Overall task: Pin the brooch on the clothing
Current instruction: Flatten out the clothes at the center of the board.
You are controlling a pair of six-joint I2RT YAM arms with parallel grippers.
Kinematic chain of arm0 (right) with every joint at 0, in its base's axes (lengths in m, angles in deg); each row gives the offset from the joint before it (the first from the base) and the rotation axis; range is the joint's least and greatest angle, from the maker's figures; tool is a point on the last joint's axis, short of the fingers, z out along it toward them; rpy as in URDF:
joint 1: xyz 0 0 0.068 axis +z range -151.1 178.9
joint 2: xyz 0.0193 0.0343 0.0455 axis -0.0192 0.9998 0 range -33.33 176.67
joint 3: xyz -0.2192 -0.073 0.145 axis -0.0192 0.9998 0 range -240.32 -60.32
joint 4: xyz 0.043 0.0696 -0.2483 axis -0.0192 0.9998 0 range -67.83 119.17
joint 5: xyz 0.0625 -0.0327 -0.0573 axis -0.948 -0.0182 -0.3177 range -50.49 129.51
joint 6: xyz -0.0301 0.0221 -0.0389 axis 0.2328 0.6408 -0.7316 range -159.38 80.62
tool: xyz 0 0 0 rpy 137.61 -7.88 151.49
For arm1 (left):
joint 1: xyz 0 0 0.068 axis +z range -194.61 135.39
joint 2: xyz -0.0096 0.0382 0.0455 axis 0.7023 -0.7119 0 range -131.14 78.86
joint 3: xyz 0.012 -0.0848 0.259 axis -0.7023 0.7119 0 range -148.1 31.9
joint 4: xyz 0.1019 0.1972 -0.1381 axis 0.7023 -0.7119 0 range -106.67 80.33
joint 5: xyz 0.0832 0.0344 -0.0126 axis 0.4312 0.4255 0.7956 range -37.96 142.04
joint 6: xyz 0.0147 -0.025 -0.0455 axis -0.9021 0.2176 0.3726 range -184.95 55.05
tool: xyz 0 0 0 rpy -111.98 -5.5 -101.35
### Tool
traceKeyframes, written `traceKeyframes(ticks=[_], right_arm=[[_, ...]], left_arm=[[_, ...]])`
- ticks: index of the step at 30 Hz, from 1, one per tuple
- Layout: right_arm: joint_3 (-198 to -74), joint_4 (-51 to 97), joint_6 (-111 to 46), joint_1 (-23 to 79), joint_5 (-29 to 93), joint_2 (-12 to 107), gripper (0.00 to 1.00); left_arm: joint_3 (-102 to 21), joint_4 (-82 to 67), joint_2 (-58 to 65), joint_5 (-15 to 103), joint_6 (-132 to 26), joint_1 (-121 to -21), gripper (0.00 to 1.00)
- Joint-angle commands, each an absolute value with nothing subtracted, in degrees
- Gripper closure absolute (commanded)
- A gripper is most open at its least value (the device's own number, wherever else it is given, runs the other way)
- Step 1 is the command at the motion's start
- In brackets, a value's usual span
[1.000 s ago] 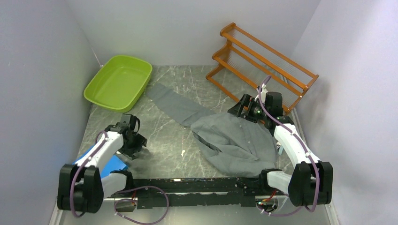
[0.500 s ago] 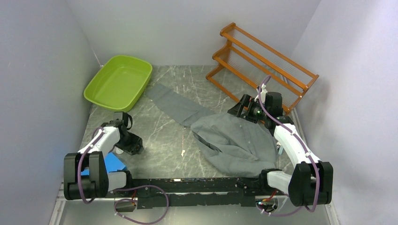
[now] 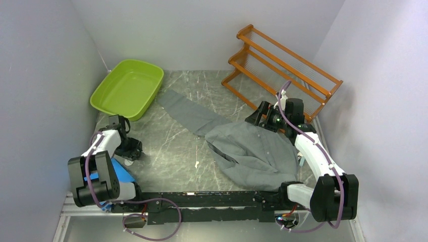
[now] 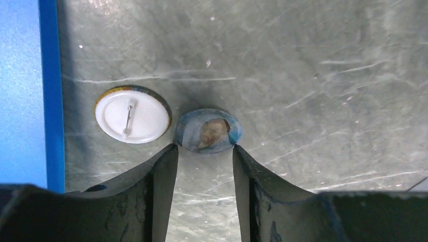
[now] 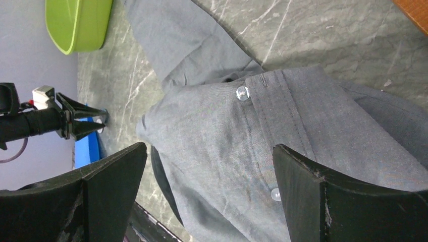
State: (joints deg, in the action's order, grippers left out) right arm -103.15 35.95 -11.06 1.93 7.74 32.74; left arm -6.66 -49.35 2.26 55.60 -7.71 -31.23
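Note:
Two round brooches lie side by side on the grey table in the left wrist view. One is face up with a blue portrait picture [image 4: 207, 130]. The other is face down, white with its pin showing [image 4: 132, 114]. My left gripper [image 4: 204, 147] is open partway, its tips at the near rim of the portrait brooch on either side. Nothing is held. In the top view it [image 3: 132, 151] is low at the table's left. The clothing [image 3: 252, 146], a dark-grey shirt with pale buttons [image 5: 243, 93], lies crumpled at the right. My right gripper [image 5: 209, 147] hangs wide open over it.
A blue flat panel [image 4: 22, 91] lies just left of the brooches. A green tray [image 3: 128, 88] stands at the back left, an orange wooden rack [image 3: 282, 65] at the back right. A small white scrap [image 3: 196, 164] lies mid-table. Walls close in both sides.
My left arm has swung left and back toward the wall, and its jaws have narrowed. The brooches, the shirt and the right arm have not moved.

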Motion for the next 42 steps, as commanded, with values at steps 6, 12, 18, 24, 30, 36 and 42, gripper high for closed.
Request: traceKeyframes(ticks=[6, 12, 18, 24, 30, 36, 42], right_arm=[[-106.56, 36.86, -13.69, 3.07, 8.76, 31.78, 0.00], [-106.88, 36.75, -14.39, 3.81, 9.27, 31.95, 0.00], [-108.84, 38.09, -15.13, 3.91, 10.97, 31.49, 0.00], [-110.41, 38.06, -13.35, 3.91, 14.77, 29.98, 0.00], [-107.97, 34.58, -12.32, 3.69, 15.84, 27.72, 0.00], [-107.27, 36.52, -14.94, 3.70, 13.94, 26.71, 0.00], [-106.84, 37.86, -16.74, 3.71, 14.88, 23.90, 0.00]], left_arm=[[-8.70, -46.49, 10.54, 46.55, -16.85, -31.68, 0.35], [-3.31, -42.82, 23.42, 39.09, -16.53, -37.46, 0.06], [0.00, -30.89, 28.41, 33.18, -10.65, -47.84, 0.05], [-3.14, -16.71, 18.80, 32.31, -8.41, -58.61, 0.05], [-8.85, -2.04, 0.93, 27.78, -6.51, -67.03, 0.05], [-17.66, 8.56, -17.02, 24.51, -4.25, -74.93, 0.13], [-22.87, 9.95, -21.95, 27.66, -5.23, -76.25, 0.38]])
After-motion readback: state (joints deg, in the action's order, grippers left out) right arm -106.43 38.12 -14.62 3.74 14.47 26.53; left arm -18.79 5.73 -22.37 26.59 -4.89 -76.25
